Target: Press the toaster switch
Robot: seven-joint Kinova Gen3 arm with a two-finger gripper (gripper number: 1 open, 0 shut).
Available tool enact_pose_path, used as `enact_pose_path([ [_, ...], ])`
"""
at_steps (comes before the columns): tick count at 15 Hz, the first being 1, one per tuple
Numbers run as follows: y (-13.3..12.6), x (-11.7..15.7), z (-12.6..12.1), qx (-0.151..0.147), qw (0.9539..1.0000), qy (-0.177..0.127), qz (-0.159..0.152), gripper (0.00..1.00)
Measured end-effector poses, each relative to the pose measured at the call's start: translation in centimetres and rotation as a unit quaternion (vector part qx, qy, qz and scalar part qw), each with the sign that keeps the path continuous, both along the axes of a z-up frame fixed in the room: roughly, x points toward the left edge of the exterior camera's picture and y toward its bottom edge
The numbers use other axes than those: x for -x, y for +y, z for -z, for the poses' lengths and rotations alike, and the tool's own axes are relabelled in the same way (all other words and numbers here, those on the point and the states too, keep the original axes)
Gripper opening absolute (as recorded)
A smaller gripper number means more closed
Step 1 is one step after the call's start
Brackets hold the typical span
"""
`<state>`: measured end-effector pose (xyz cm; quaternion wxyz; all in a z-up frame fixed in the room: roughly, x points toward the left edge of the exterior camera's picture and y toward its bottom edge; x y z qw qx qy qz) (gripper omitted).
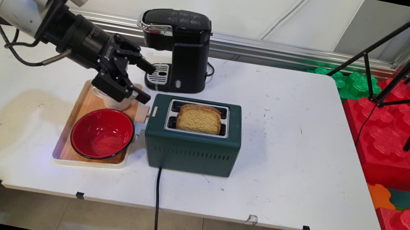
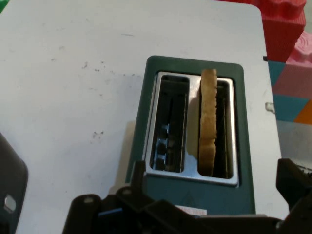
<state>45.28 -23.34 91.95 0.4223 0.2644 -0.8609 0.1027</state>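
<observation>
Your pincer [image 1: 147, 82] hangs with jaws apart, holding nothing, just left of the green toaster [image 1: 190, 152]. The bread slice [image 1: 199, 119] stands in one slot, its long axis pointing straight away from your pincer.

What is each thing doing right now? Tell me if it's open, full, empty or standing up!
End effector: open, holding nothing, beside the toaster's left end.
Toaster: upright, cord plugged into its front side.
Bread slice: standing in one slot, sticking up above the top.
Other slot: empty.
Red bowl: upright, empty, on the wooden tray.
White cup: upright on the tray, partly hidden.
Coffee machine: upright, lid closed.
</observation>
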Motion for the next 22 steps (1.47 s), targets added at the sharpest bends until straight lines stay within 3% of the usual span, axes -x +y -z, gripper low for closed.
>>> enact_pose_path([
  [3, 0.1, -0.4, 0.5, -0.001, 0.9999, -0.010, 0.002, 1.00],
  [4, 0.2, -0.6, 0.7, -0.001, 0.9999, -0.014, 0.003, 0.00],
  [12, 0.7, -1.6, 1.9, -0.023, 0.9990, -0.038, -0.001, 0.00],
  [22, -0.2, -0.8, 3.1, -0.047, 0.9976, -0.050, -0.007, 0.00],
])
